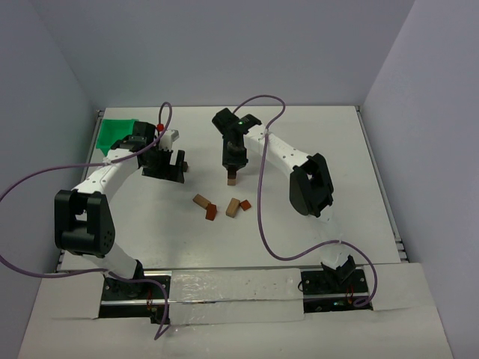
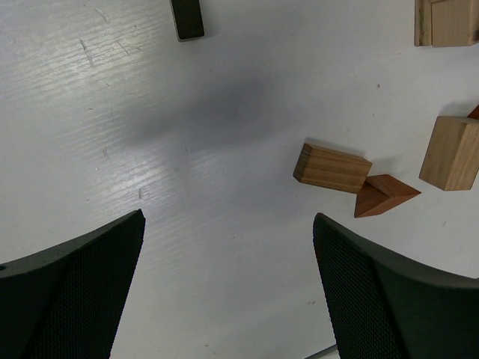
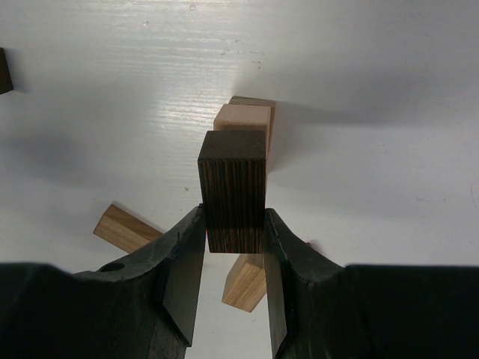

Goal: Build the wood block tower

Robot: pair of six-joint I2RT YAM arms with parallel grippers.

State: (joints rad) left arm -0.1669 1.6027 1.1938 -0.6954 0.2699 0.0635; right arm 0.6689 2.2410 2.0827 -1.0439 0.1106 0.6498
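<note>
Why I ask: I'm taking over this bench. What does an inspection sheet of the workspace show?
Surface: white table, lightly scratched.
Job's things: dark block held over a short tan stack; loose blocks nearby.
Clutter: green bin at the far left corner.
Grippers: left gripper open over bare table; right gripper shut on the dark block.
Cables: purple cables loop from both arms across the table.
Surroundings: plain walls; nothing else seen.
</note>
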